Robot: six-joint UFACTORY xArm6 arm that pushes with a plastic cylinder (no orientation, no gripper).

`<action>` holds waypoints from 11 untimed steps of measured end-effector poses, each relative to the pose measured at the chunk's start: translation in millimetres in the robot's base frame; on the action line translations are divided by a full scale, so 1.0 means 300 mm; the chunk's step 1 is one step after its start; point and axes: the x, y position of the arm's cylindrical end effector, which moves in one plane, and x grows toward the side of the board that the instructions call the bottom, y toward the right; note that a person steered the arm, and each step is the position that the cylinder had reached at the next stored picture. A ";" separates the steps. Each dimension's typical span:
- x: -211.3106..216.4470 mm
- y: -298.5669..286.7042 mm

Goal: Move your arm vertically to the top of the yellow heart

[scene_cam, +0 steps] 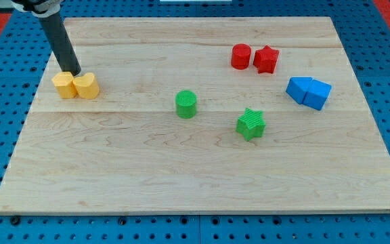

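Observation:
The yellow heart [87, 85] sits near the view's upper left on the wooden board [202, 183]. A second yellow block [63, 85], many-sided, touches its left side. My tip [76, 72] is at the end of the dark rod, right at the top edge of the two yellow blocks, above the seam between them and just up-left of the heart.
A green cylinder [186, 104] and a green star [251, 123] lie mid-board. A red cylinder [241, 55] and a red star [266, 59] sit at the upper right. Two blue blocks [309, 92] touch each other at the right.

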 end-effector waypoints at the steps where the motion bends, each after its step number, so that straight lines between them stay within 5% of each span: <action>1: 0.000 0.000; 4: -0.014 0.018; 6: -0.195 0.136; 8: -0.230 0.114; 11: -0.516 0.088</action>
